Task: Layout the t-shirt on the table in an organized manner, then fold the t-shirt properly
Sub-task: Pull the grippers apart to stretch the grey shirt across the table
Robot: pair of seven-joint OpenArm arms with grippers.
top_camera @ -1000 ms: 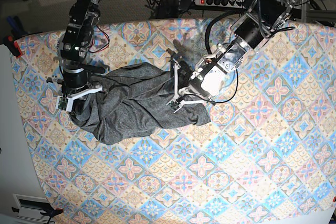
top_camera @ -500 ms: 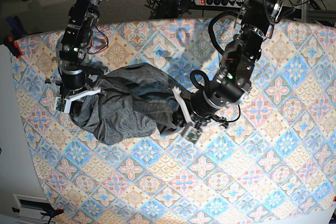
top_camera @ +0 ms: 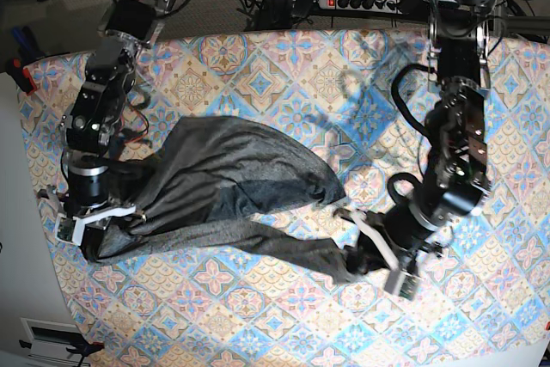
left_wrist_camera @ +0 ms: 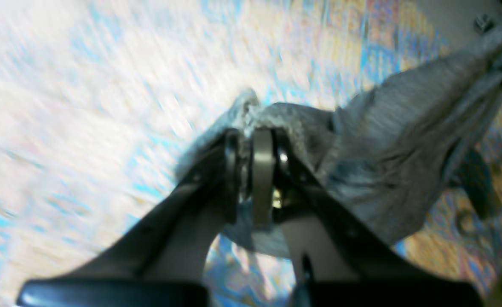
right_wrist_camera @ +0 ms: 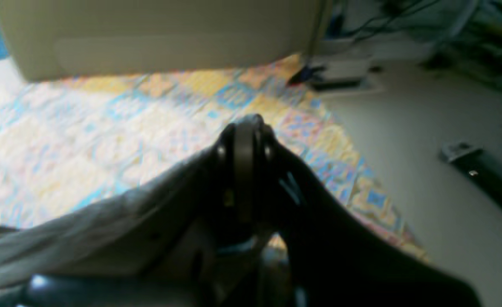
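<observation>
The dark heather-grey soft knit t-shirt (top_camera: pixel 225 191) lies stretched across the middle of the large worktop (top_camera: pixel 284 66), which is covered by a cloth of pink, blue and cream diamond-shaped floral tiles. In the base view the garment runs in a long slanting band from the worktop's left edge toward the lower right, with a broad rumpled mound of fabric in its upper middle and a thinner strip trailing along its lower edge. The right fingers (top_camera: pixel 86 228), at that view's left, are clenched on the shirt's left end near the worktop's edge; the right wrist view shows them (right_wrist_camera: pixel 244 147) pressed together with grey cloth draped to their left, though the pinched fabric itself is dark and hard to make out. The left fingers (top_camera: pixel 371 257), at the base view's right, grasp the far end of the lower strip. The left wrist view, heavily blurred, shows them (left_wrist_camera: pixel 251 147) shut tight on a bunched fold of grey knit, with the rest of the shirt pulled taut up toward that picture's upper right. A black power strip (top_camera: pixel 361 2) with cables sits behind the worktop's far edge.
</observation>
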